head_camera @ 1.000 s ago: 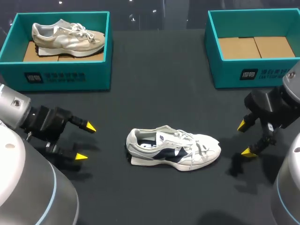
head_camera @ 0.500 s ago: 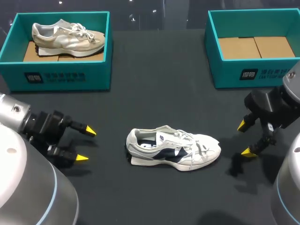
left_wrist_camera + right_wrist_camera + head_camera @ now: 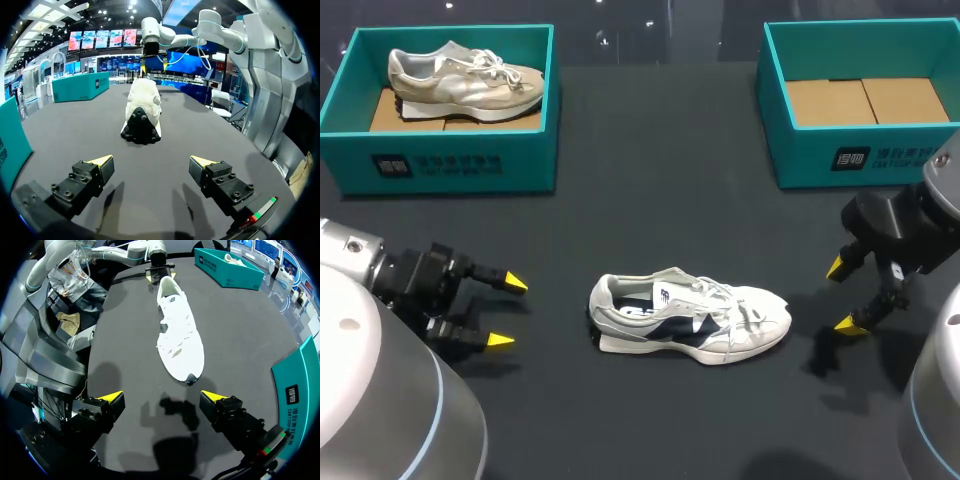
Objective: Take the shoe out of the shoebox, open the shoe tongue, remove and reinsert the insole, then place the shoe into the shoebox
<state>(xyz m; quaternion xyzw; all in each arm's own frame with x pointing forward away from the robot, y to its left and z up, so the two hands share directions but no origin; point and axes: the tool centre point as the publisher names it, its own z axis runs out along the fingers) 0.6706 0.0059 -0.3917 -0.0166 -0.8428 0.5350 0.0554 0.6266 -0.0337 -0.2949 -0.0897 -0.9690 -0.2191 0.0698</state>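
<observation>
A white sneaker with navy panels (image 3: 689, 316) lies on its sole in the middle of the black table, toe to the right. My left gripper (image 3: 508, 312) is open a short way off its heel; in the left wrist view the shoe's heel (image 3: 142, 111) stands ahead of the open fingers of that gripper (image 3: 151, 161). My right gripper (image 3: 842, 296) is open just past the toe; its wrist view shows the shoe (image 3: 178, 331) ahead of the right gripper (image 3: 161, 396), toe nearest. An empty teal shoebox (image 3: 860, 100) with a cardboard floor sits at the back right.
A second teal shoebox (image 3: 445, 108) at the back left holds a beige sneaker (image 3: 463, 80). Bare black tabletop lies between the boxes and around the shoe.
My left gripper has drifted slightly down and toward the near edge, still open. The shoe and the right arm have not moved.
</observation>
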